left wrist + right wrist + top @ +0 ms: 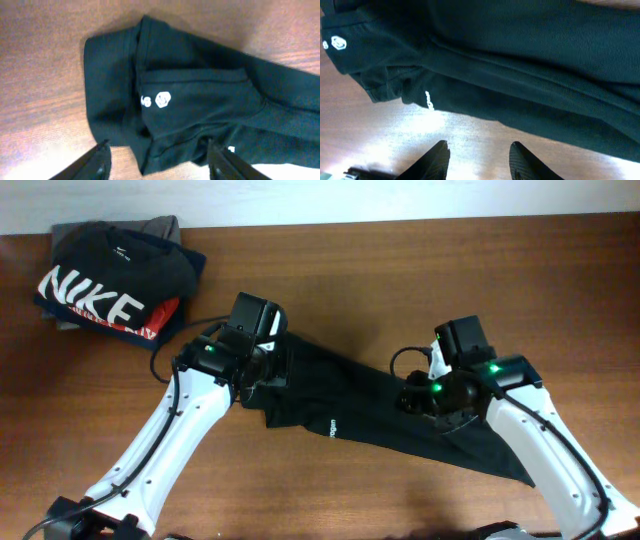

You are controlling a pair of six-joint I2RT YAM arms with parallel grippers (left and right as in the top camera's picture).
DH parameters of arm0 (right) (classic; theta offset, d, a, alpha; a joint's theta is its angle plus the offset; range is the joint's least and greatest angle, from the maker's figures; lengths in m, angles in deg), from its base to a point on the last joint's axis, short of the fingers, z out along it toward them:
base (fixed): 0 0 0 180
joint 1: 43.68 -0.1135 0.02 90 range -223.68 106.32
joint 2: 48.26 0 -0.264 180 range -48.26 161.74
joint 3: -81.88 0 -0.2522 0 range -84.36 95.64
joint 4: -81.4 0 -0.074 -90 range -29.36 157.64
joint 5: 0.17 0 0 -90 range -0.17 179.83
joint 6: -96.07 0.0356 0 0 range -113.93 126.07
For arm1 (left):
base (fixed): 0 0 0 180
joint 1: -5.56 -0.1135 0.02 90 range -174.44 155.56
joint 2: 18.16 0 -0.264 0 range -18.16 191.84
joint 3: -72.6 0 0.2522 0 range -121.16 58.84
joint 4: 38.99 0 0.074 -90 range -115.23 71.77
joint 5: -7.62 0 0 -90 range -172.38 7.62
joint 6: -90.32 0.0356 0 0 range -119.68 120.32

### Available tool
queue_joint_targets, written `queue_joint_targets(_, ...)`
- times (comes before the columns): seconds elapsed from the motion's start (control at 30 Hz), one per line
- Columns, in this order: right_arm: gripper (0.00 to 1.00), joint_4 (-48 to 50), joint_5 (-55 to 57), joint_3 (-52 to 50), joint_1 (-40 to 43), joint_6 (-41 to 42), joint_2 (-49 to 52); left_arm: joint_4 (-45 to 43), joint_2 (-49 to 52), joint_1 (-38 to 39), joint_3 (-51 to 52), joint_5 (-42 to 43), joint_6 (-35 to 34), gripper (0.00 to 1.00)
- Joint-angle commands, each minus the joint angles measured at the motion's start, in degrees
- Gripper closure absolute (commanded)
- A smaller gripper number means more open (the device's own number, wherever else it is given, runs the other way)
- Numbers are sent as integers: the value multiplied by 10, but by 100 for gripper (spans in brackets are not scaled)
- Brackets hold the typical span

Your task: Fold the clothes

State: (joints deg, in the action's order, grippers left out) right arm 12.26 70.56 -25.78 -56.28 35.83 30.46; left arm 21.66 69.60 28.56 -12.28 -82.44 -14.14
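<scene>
1. Lying in a long, rumpled band on the wooden table (pixel 350 270), the black top (pixel 370 405) runs slantwise from upper left to lower right.
2. Left gripper (pixel 156 150): its fingers (pixel 102 152) stand wide apart over the top's upper-left end. The folded edge of the cloth lies between them, unpinched, and the round white tag (pixel 162 99) sits just beyond.
3. Right gripper (pixel 479 150): its fingers (pixel 440 152) are parted more narrowly over bare wood, just short of the cloth's near edge, close to the small white logo print (pixel 429 100).
4. Both grippers hold nothing.
5. The left arm (pixel 170 430) reaches in from the lower left and the right arm (pixel 550 450) from the lower right, wrists bent down over the cloth.
6. From overhead, the wrists hide both grippers' fingers and the right arm covers the band's lower end.
7. A pile of folded garments (pixel 115 280) lies well apart, at the table's far left corner.
</scene>
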Motion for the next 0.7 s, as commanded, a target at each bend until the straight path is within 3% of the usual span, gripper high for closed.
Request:
queue_joint_targets(0.0,56,4,9,-2,-5,10,14,-15,18,-2,5,-3,4,42)
queue_joint_targets(0.13,56,3,9,-2,-5,10,24,-26,51,-2,5,-2,4,36)
queue_joint_targets(0.67,56,3,20,-2,-5,9,26,-64,172,-2,5,6,3,36)
